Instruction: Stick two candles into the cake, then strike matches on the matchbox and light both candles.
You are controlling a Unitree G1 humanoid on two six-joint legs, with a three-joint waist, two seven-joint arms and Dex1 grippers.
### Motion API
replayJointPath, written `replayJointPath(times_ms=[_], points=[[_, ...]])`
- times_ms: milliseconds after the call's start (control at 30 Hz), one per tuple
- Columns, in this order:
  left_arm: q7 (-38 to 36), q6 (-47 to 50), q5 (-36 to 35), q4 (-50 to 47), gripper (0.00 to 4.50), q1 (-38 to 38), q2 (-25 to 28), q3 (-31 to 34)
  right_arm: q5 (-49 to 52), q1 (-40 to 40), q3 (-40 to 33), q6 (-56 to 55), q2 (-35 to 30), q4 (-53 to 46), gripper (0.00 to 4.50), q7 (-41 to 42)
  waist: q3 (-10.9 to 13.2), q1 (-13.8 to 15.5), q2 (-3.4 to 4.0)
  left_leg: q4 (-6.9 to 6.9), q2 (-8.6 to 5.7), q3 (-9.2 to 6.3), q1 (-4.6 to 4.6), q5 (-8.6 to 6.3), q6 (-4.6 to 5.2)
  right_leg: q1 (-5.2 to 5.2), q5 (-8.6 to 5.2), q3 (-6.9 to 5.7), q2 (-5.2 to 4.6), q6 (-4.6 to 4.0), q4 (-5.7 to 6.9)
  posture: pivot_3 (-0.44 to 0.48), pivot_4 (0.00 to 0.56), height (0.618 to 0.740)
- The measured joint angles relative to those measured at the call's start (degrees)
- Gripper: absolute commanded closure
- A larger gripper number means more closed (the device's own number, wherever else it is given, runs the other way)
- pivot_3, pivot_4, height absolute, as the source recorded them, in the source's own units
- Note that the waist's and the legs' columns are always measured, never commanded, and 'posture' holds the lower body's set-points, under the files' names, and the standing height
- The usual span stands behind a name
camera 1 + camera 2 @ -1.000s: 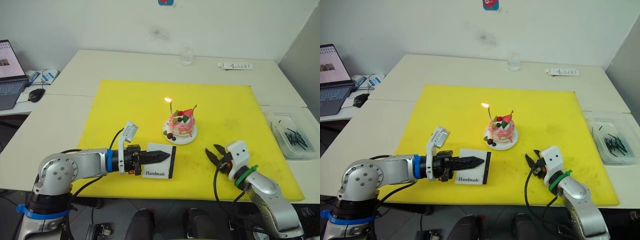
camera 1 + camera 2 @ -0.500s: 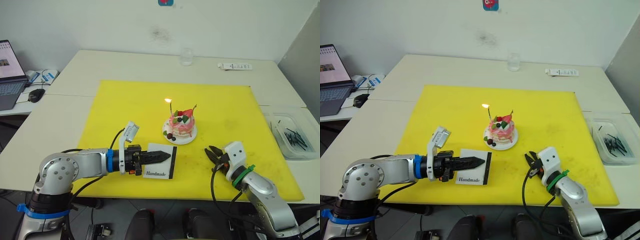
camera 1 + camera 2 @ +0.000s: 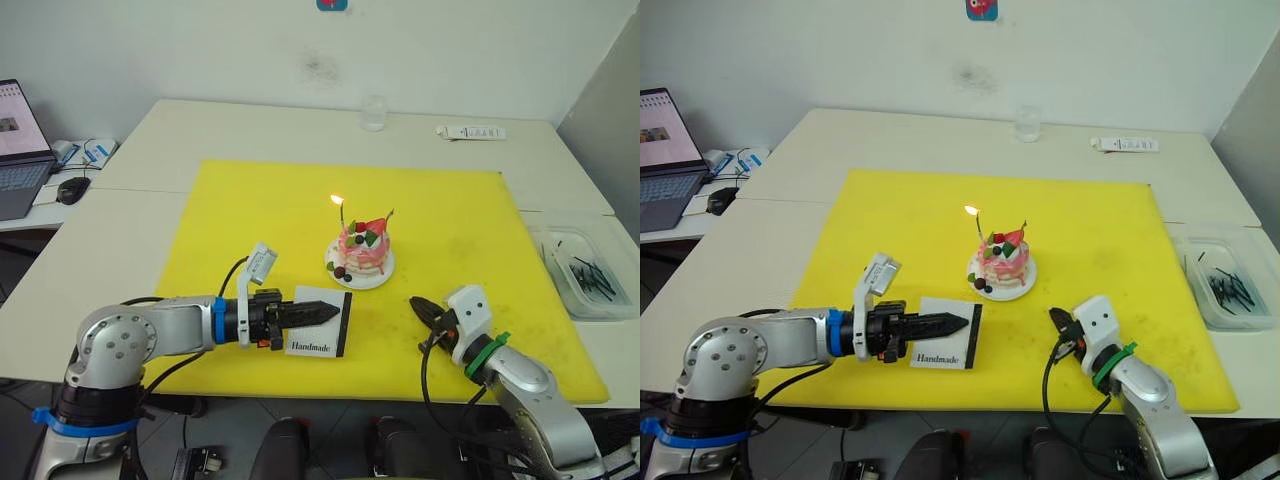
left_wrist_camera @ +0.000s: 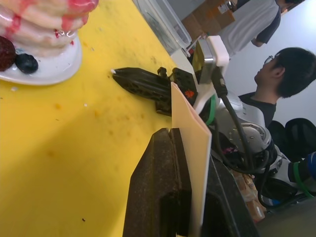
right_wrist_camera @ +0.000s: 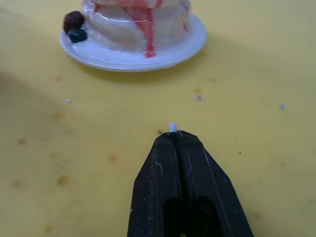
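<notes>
Looking down from the head, the left claw (image 3: 325,314) grips the matchbox (image 3: 320,335) on the yellow mat (image 3: 250,215), the cake (image 3: 362,250) just beyond, one candle (image 3: 341,212) burning. The left wrist view has the matchbox (image 4: 190,148) edge-on between clenched fingers. The right wrist view has the right claw (image 5: 174,136) pinched on a pale-tipped match (image 5: 172,127), cake (image 5: 136,24) ahead, apart.

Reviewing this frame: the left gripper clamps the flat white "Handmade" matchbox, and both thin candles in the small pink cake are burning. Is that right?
Not quite. One thin candle carries a flame; the other candle in the small pink cake is unlit, as the left eye view shows. The rest holds: the left gripper is shut on the flat white "Handmade" matchbox.
</notes>
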Motion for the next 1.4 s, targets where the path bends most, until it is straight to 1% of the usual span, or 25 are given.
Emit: replayJointPath(times_ms=[67, 167, 233, 300, 467, 633, 733, 867, 967, 1400], points=[[2.2, -0.4, 0.8, 0.2, 4.5, -1.8, -2.2, -0.5, 1.1, -3.0, 0.0, 3.0, -3.0, -4.2, 4.49, 1.8, 0.0, 0.0, 0.0, 0.04, -0.03, -0.01, 0.0, 0.0, 0.0, 0.02, 0.14, 0.0, 0.01, 0.24, -0.01, 0.0, 0.15, 0.738], [4.9, -1.5, 2.3, 0.9, 4.5, -3.9, -4.6, -1.3, 2.9, -8.2, 0.2, 8.1, -7.7, -9.2, 4.49, 4.7, 0.0, 0.0, -0.02, 0.05, -0.07, 0.0, -0.01, 0.0, 0.0, 0.03, 0.21, 0.0, 0.03, 0.37, -0.02, 0.0, 0.15, 0.738], [6.5, -2.1, 3.6, 1.4, 4.5, -5.3, -6.4, -1.5, 3.7, -13.4, 1.8, 12.3, -13.4, -12.4, 4.49, 8.0, 0.0, 0.0, -0.01, 0.03, -0.1, 0.02, -0.04, 0.0, 0.0, 0.0, 0.22, -0.01, 0.07, 0.39, -0.04, 0.0, 0.15, 0.738], [6.9, -2.9, 4.5, 1.4, 4.5, -6.0, -7.3, -1.6, 4.7, -17.5, 2.4, 15.2, -16.4, -15.0, 4.49, 10.1, 0.0, 0.1, -0.05, 0.01, -0.07, -0.05, -0.09, 0.0, 0.0, 0.0, 0.2, -0.05, 0.07, 0.37, -0.1, 0.0, 0.15, 0.738], [6.9, -3.4, 6.3, 1.4, 4.5, -6.0, -8.1, -1.6, 5.4, -21.2, 5.8, 19.2, -19.9, -16.1, 4.49, 12.2, 0.0, 0.1, -0.05, -0.03, -0.08, -0.08, -0.24, 0.0, 0.0, -0.11, 0.12, -0.09, 0.07, 0.32, -0.09, 0.0, 0.15, 0.738], [6.8, -3.4, 6.4, 1.3, 4.5, -5.9, -8.3, -1.6, 4.8, -23.4, 9.1, 20.2, -20.4, -16.2, 4.49, 12.1, 0.0, 0.1, -0.05, 0.02, -0.08, -0.09, -0.25, 0.0, 0.0, -0.11, 0.12, -0.1, 0.07, 0.34, -0.07, 0.0, 0.15, 0.738], [6.7, -3.4, 6.4, 1.2, 4.5, -5.9, -8.5, -1.6, 3.8, -25.4, 11.3, 20.2, -19.7, -16.2, 4.49, 11.8, 0.0, 0.1, -0.05, 0.06, -0.1, -0.1, -0.24, 0.0, 0.01, -0.09, 0.16, -0.12, 0.07, 0.39, -0.05, 0.0, 0.15, 0.738], [6.7, -3.5, 6.6, 1.2, 4.5, -5.9, -8.6, -1.6, 2.6, -27.6, 12.5, 20.3, -18.8, -16.0, 4.49, 11.1, 0.0, 0.1, -0.05, 0.07, -0.11, -0.08, -0.24, 0.0, 0.0, -0.08, 0.18, -0.1, 0.07, 0.42, -0.07, 0.0, 0.15, 0.738], [6.3, -4.1, 8.3, 1.0, 4.5, -5.8, -8.5, -1.8, 1.4, -28.8, 12.9, 20.3, -18.6, -15.5, 4.49, 10.5, 0.0, 0.1, -0.05, 0.06, -0.12, -0.07, -0.25, 0.0, 0.0, -0.08, 0.18, -0.09, 0.07, 0.42, -0.09, 0.0, 0.15, 0.738], [2.9, -7.8, 14.6, -0.5, 4.5, -5.6, -8.7, -3.2, -3.4, -28.8, 15.9, 18.7, -17.2, -12.1, 4.49, 10.4, 0.0, 0.1, -0.05, 0.06, -0.11, -0.06, -0.25, 0.0, 0.0, -0.09, 0.18, -0.09, 0.07, 0.42, -0.07, 0.0, 0.15, 0.738]])
